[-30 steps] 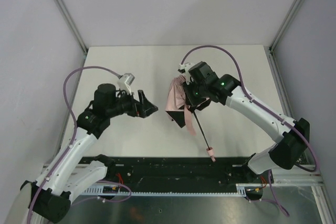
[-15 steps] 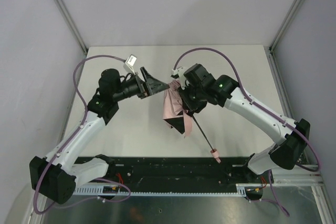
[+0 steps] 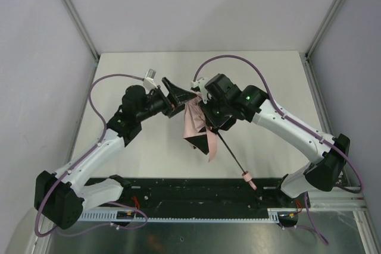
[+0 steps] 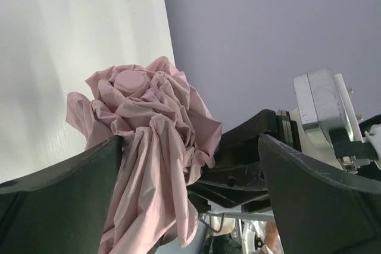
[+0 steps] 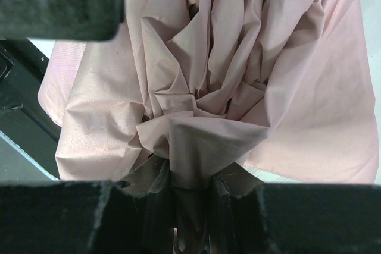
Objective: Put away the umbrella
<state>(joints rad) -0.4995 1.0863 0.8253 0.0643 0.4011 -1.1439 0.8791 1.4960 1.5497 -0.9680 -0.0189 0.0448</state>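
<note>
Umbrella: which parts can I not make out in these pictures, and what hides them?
- Top view: where the right pincer grips the umbrella is hidden under its own wrist.
- Top view: the handle is too small to show a strap.
- Left wrist view: fabric covers the shaft; the bottom edge cuts off the rest.
- Right wrist view: fabric fills the frame; shaft and handle are hidden.

Under me lay a white table (image 3: 137,69), boxed in by 3 grey walls (image 3: 196,4), with 2 metal posts (image 3: 71,10) rising from its far corners. A black rail (image 3: 178,191) ran along the near edge, with a slotted white duct (image 3: 113,213) just beside it.
</note>
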